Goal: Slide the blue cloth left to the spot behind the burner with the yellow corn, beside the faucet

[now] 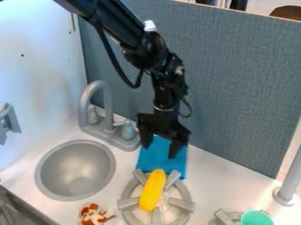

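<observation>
The gripper [160, 147] hangs open over a blue cloth [154, 159] at the back of the counter, its two fingers apart with blue showing between them. Directly in front of the cloth, a yellow corn cob [152, 190] lies on a grey stove burner [130, 205]. Nothing is held between the fingers. The cloth's back part is partly hidden behind the gripper.
Left of the cloth stand a grey faucet [103, 104] and a round sink [75, 170]. A brown-and-white toy [94, 215] lies at the front edge, a green cup [256, 218] at front right. A grey post [290, 178] rises at the right, and a blue-grey panel [235, 88] stands behind.
</observation>
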